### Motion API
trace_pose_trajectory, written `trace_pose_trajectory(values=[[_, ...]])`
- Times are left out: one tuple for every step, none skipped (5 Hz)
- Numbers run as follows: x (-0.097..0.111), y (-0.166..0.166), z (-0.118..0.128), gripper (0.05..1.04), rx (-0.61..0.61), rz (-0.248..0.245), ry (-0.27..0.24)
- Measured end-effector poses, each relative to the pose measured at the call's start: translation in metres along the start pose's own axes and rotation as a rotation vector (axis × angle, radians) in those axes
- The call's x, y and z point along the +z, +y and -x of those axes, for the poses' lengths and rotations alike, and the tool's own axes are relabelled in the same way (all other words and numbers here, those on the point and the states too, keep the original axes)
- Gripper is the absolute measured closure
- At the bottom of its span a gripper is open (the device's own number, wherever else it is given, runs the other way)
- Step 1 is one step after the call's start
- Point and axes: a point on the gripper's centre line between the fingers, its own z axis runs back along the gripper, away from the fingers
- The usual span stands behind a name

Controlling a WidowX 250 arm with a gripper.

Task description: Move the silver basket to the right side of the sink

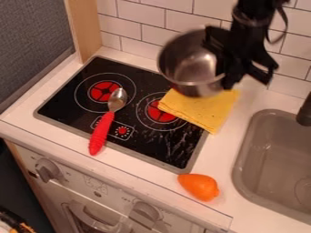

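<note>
1. Above the stove's far right corner: silver pot, off the surface, overlapping the yellow cloth in view; sink farther right.
2. Pot orientation: mouth up, inside visible; base-to-mouth axis roughly upright, exact tilt unclear. Round rim, about as wide one way as the other.
3. Black gripper at the pot's right side, fingers pinching the rim.
4. Cloth lies partly on the stove's far right edge, partly on the counter.
5. Red-handled spoon on the stove's left half, bowl far, handle near.
6. Orange toy on the counter, near side, between stove and sink.
7. Oven panel markings: too small to read.
</note>
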Motion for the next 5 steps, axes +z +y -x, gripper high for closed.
trace_pose_trajectory(values=[[-0.034, -0.014, -0.007, 0.997, -0.030, -0.032, 0.072], [-0.044, -0.015, -0.015, 0.997, -0.029, -0.058, 0.084], [-0.043, -0.014, -0.016, 0.961, -0.021, -0.064, 0.083], [-0.043, -0.015, -0.019, 0.777, -0.032, -0.048, 0.061], [-0.057, -0.018, -0.017, 0.487, -0.017, 0.001, 0.018]])
